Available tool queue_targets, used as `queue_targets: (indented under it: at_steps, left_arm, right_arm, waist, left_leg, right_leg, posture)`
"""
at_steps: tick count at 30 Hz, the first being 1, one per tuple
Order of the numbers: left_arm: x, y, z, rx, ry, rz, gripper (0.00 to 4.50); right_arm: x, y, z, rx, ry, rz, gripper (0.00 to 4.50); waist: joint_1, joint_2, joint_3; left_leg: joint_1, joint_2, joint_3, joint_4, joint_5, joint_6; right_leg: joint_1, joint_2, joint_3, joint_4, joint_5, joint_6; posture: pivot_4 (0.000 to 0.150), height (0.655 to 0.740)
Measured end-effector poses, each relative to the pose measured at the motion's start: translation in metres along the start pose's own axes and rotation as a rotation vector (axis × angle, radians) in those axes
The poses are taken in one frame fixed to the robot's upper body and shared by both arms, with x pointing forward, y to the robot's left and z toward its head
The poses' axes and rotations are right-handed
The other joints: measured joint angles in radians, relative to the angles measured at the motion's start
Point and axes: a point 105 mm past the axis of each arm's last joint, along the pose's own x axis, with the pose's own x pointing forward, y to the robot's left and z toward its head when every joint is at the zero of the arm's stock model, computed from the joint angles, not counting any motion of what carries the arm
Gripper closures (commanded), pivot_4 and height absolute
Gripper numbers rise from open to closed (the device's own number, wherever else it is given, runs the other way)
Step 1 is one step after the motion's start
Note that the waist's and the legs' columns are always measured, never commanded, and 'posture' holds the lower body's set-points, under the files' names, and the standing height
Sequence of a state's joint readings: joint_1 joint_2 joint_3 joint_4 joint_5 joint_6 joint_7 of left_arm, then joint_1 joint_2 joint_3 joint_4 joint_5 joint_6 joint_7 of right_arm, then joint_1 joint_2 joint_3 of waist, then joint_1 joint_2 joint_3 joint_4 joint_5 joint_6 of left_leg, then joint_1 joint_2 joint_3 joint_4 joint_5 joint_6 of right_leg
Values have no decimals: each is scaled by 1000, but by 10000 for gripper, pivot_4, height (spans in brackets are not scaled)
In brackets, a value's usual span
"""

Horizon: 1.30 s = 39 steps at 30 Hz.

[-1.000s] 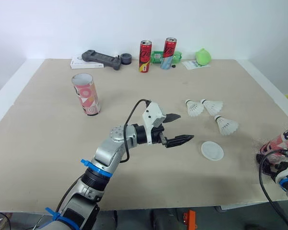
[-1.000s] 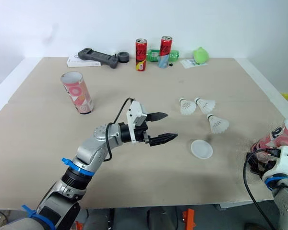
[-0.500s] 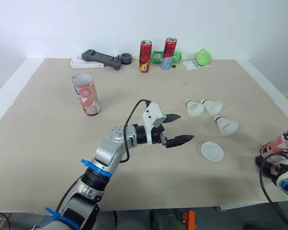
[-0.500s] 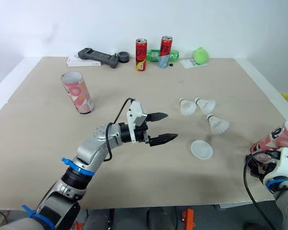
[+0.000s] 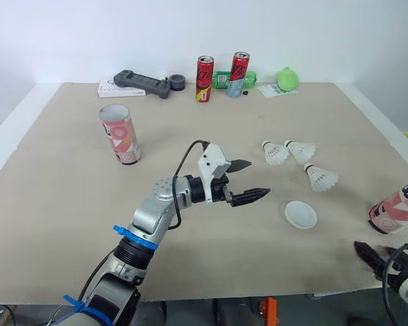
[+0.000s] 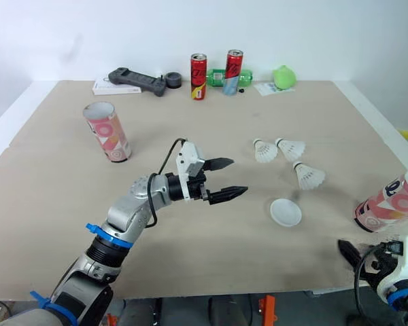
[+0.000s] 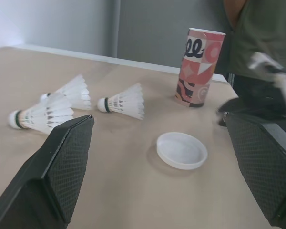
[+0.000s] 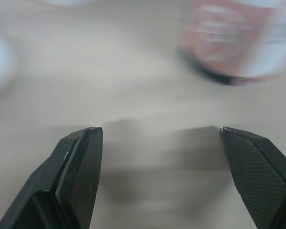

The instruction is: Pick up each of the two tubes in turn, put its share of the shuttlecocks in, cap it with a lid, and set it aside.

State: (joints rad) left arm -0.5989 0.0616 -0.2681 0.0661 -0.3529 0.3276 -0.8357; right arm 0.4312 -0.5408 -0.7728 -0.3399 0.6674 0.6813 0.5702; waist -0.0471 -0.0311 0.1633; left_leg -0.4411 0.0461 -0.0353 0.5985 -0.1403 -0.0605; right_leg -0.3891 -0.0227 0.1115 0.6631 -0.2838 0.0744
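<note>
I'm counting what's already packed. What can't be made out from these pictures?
Right tube: contents hidden; head views see its side, left wrist view looks from below its rim.
Left tube: contents hidden by its own wall in the head views.
Right wrist view: the right tube is blurred and cut by the edge.
Cans at the far edge: print too small to read.

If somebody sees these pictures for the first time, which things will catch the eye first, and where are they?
The left gripper hovers open over the middle of the table, pointing towards three shuttlecocks and a white lid that lie to its right. Two pink patterned tubes stand upright: the left tube on the robot's left side, the right tube near the right edge, close to the open right gripper.
</note>
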Motion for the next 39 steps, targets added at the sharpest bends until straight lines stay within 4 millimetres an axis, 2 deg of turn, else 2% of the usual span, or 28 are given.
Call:
queue_targets:
  at_steps: [4,8,13,15,18,23,27,30,36,39]
  left_arm:
    - [-20,9,-12,-20,8,93,0]
    - [-56,23,-24,-16,34,259,0]
    - [-97,37,-23,41,26,489,0]
    - [-110,42,-23,65,27,578,0]
    - [-154,55,-24,120,39,863,0]
    - [-194,66,-24,164,70,1127,0]
    - [-211,80,-25,159,77,1251,0]
    - [-213,89,-29,142,90,1274,0]
    - [-206,133,-27,125,81,1293,0]
    - [-201,146,-24,133,75,1286,0]
  right_arm:
    - [-7,71,45,-35,-165,361,2740]
    - [2,122,66,-140,-184,565,2740]
    - [26,179,91,-225,-262,754,2740]
    - [33,195,95,-259,-277,801,2740]
    - [60,226,100,-317,-301,862,2740]
    - [80,250,97,-328,-315,909,2740]
    - [93,262,103,-350,-349,925,2740]
    - [97,265,103,-351,-361,930,2740]
    - [105,271,107,-370,-390,928,2740]
    - [105,274,108,-377,-395,932,2740]
  waist:
    - [-3,10,3]
    - [0,10,3]
    - [3,4,7]
    - [9,4,8]
    - [3,2,8]
    - [17,2,9]
    - [18,1,10]
    - [18,1,10]
    - [18,0,10]
    - [18,0,10]
  left_leg:
    - [2,1,2,0,0,0]
    - [1,1,1,1,1,1]
    - [-1,0,2,3,1,0]
    - [-2,0,2,2,1,0]
    - [-2,0,2,1,1,0]
    - [-4,0,-1,1,0,-1]
    - [-3,0,0,2,1,-1]
    - [-3,0,0,2,1,-1]
    - [-3,1,-1,2,2,-2]
    - [-3,0,-1,2,2,-2]
  right_leg:
    - [0,0,1,0,1,1]
    - [0,1,1,1,2,0]
    - [-1,-1,2,0,3,1]
    - [-1,-1,2,0,3,1]
    - [-1,0,2,0,5,5]
    - [-2,0,-1,0,4,5]
    - [-2,0,0,0,5,5]
    - [-2,1,-1,0,6,5]
    - [-2,1,-1,1,7,5]
    - [-2,1,-1,1,7,5]
  posture:
    - [1500,7400]
    - [1500,7400]
    - [1500,7400]
    - [1500,7400]
    - [1500,7400]
    - [1500,7400]
    - [1500,7400]
    - [1500,7400]
    - [1500,7400]
    - [1500,7400]
